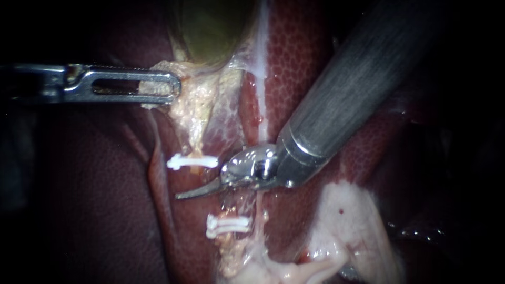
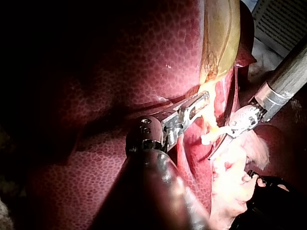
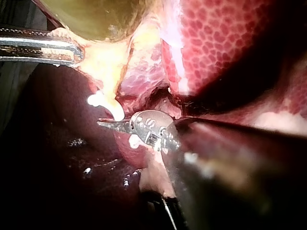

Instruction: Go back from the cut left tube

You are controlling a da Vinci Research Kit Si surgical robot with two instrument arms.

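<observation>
Clamping the pale tissue (image 1: 197, 105) under the gallbladder (image 1: 210, 31) with the left instrument (image 1: 173, 87), lower jaw hidden beneath the upper, and holding the right instrument (image 1: 187, 194), jaws together, over the gap in the cut left tube (image 1: 195, 153) between the upper clip (image 1: 192, 162) and lower clips (image 1: 227, 225), stump ends hard to make out.

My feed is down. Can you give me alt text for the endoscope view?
The right instrument, jaws shut, points between the upper clip and the lower clips, over the liver. The left instrument has its jaws shut on pale tissue just under the gallbladder.
</observation>
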